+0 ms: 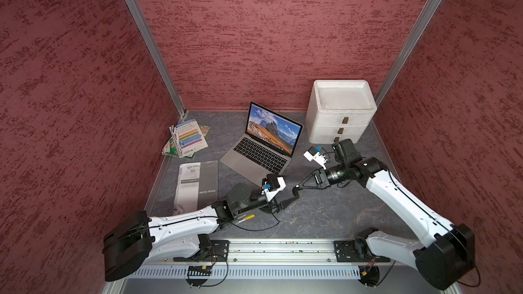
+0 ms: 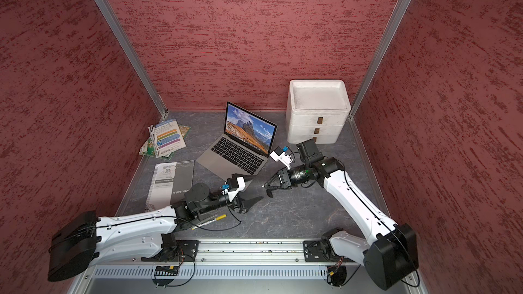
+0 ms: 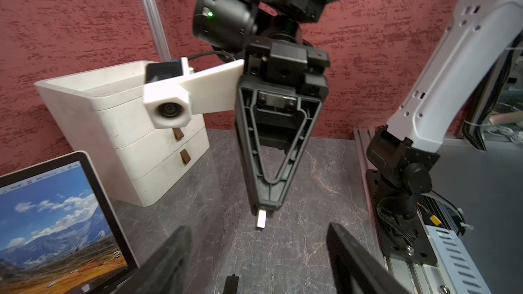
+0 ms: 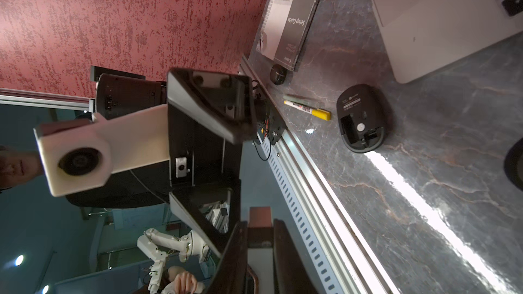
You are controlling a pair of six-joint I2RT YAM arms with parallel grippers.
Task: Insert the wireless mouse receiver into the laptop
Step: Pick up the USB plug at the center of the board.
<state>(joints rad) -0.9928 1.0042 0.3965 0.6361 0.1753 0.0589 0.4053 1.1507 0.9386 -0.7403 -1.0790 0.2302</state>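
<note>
Right tool pinches the receiver at its tip, and the metal end sticks out. Facing it, the left tool is wide open and holds nothing. Both hang over the middle of the table. So the pick-up is done. The laptop sits open toward the back edge, near the receiver but apart from it. Moving it to the laptop's side, lining it up and pushing it in are not done yet.

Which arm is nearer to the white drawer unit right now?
Right. The right arm has its wrist joint close in front of the white drawer unit. The left arm lies toward the opposite front side, well away from it.
</note>
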